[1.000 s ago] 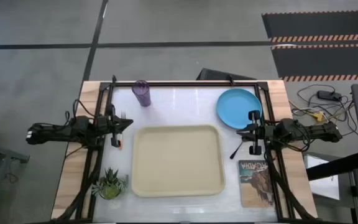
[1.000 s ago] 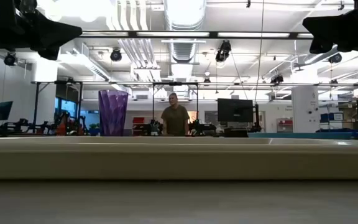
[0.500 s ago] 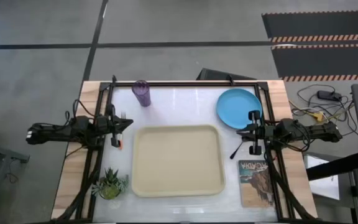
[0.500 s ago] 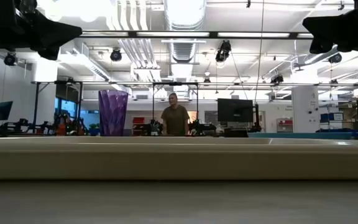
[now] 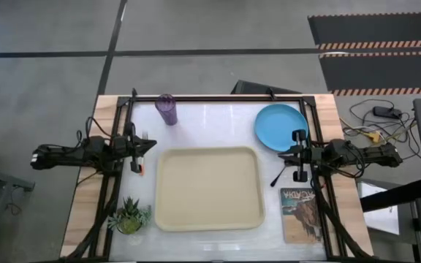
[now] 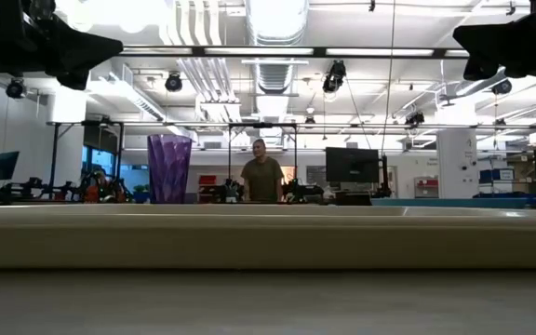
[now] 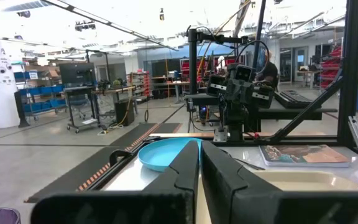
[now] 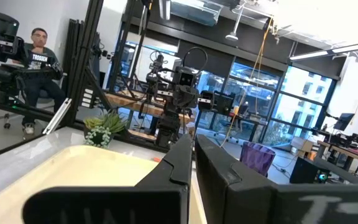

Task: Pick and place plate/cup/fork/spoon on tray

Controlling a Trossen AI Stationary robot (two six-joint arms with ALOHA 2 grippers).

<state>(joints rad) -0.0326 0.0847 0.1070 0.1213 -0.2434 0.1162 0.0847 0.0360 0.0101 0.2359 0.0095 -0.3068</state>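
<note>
The cream tray (image 5: 207, 188) lies in the middle of the table. The light-blue plate (image 5: 281, 128) lies at the far right, and the purple cup (image 5: 167, 109) stands upright at the far left. The orange-handled fork (image 5: 138, 166) lies just left of the tray, partly under my left gripper (image 5: 149, 146). The dark spoon (image 5: 277, 177) lies between the plate and the book. My left gripper is shut and empty above the table's left side. My right gripper (image 5: 286, 155) is shut and empty above the right side, near the plate. Both grippers point toward the tray.
A printed book (image 5: 300, 214) lies at the near right, and a small potted plant (image 5: 129, 217) stands at the near left. A black frame runs along the table's far and side edges. A person (image 6: 262, 177) stands far behind the table, and another person (image 8: 39, 62) sits beyond it.
</note>
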